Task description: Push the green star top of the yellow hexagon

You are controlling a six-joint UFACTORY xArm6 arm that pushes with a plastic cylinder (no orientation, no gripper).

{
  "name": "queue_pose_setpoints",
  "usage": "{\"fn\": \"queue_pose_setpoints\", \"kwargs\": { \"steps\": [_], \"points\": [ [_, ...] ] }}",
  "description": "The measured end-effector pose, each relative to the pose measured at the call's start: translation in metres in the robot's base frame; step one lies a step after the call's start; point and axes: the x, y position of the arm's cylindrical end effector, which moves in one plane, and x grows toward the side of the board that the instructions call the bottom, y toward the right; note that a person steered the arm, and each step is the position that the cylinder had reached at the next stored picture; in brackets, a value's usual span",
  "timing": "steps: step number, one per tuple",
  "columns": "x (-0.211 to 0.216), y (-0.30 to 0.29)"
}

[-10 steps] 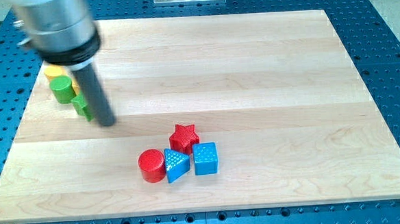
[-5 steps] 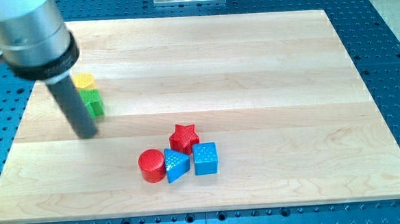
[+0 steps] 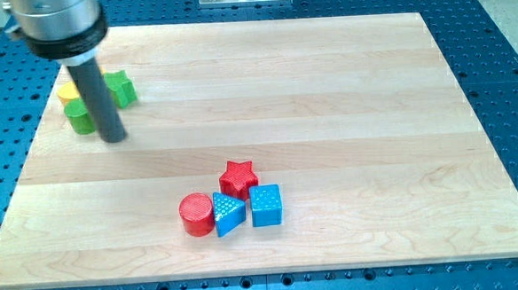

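The green star (image 3: pixel 122 87) lies near the board's top left, just right of the rod. The yellow hexagon (image 3: pixel 67 91) lies left of the rod, at about the same height as the star, and is partly hidden by the rod. A green cylinder (image 3: pixel 81 118) sits just below the hexagon. My tip (image 3: pixel 112 138) rests on the board below the green star and a little to its left. It is close to the right side of the green cylinder. The rod's shaft stands between the star and the hexagon.
A cluster lies at the board's lower middle: a red star (image 3: pixel 238 177), a red cylinder (image 3: pixel 195 213), a blue triangle (image 3: pixel 228 212) and a blue cube (image 3: pixel 266 205). The wooden board (image 3: pixel 327 88) lies on a blue perforated table.
The green star has moved up the view and now lies level with the yellow hexagon, on its right. My tip has moved up the view. The lower cluster has not moved.
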Motion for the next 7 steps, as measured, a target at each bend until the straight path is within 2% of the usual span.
{"fn": "queue_pose_setpoints", "kwargs": {
  "steps": [1,2,3,4,5,6,7],
  "points": [
    [-0.036,0.016],
    [-0.089,0.056],
    [-0.151,0.061],
    [-0.107,0.068],
    [-0.070,0.041],
    [-0.088,-0.002],
    [-0.132,-0.002]
  ]
}}
